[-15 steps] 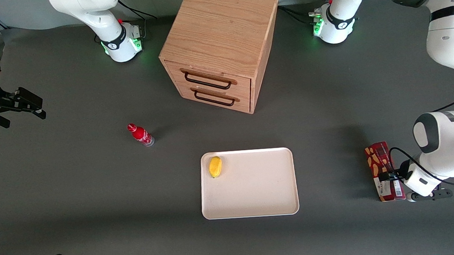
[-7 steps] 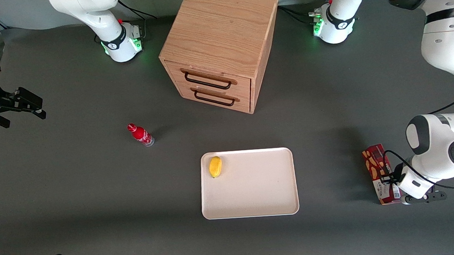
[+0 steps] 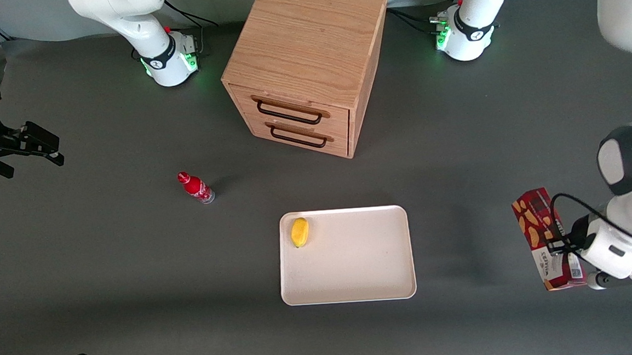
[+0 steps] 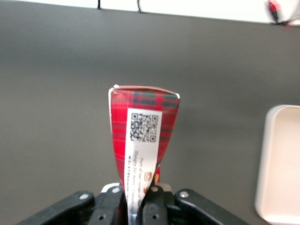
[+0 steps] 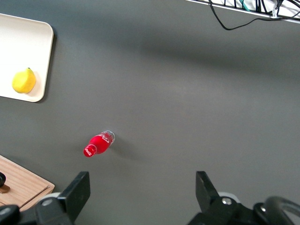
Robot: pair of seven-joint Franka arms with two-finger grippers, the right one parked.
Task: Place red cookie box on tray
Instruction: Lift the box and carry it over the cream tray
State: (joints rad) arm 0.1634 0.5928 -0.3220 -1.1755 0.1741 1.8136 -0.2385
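The red cookie box is a long dark-red carton with tan cookie pictures and a white label at its nearer end. It hangs lifted above the table at the working arm's end, held by my gripper. In the left wrist view the fingers are shut on the red cookie box, clamping its labelled narrow side. The tray is a flat cream-white rectangle lying in the middle of the table, well apart from the box. One rim of the tray shows in the left wrist view.
A yellow lemon lies in one corner of the tray. A small red bottle lies on the table toward the parked arm's end. A wooden two-drawer cabinet stands farther from the camera than the tray.
The gripper has lifted the red cookie box off the table. Box and arm now look larger and higher, shifted slightly toward the table's end.
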